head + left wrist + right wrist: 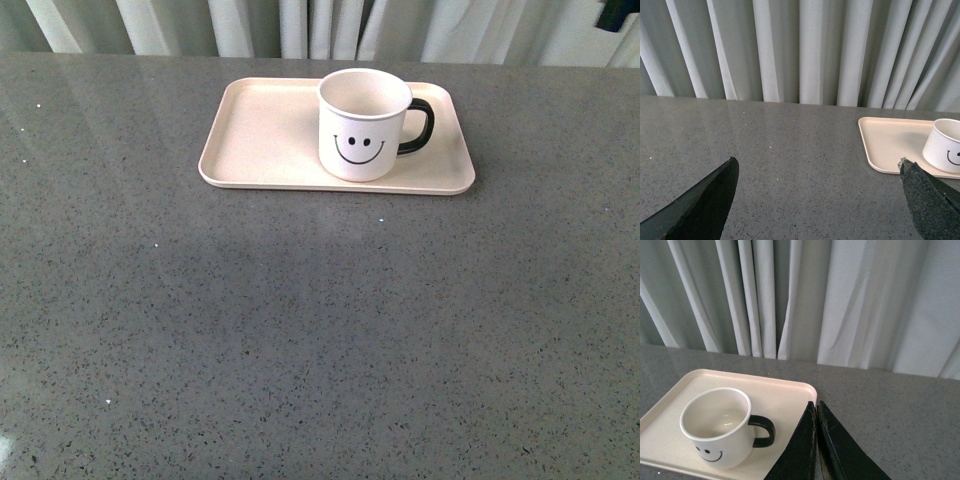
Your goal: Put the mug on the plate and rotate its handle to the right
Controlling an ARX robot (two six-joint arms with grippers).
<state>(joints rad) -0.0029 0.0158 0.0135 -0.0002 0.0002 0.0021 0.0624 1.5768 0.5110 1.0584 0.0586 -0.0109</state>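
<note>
Front view: mug (364,125) sits upright on the plate (260,140), right of its middle, smiley facing the robot, handle (420,127) pointing right — looks like the job's done, and only a bit of one arm shows here. Left wrist view: left gripper (817,200) has its fingers (705,202) spread wide, holding nothing; mug just beyond one tip, apart from it. Right wrist view: right gripper (817,407) is pinched closed, empty, its tip well away from the plate and the handle.
</note>
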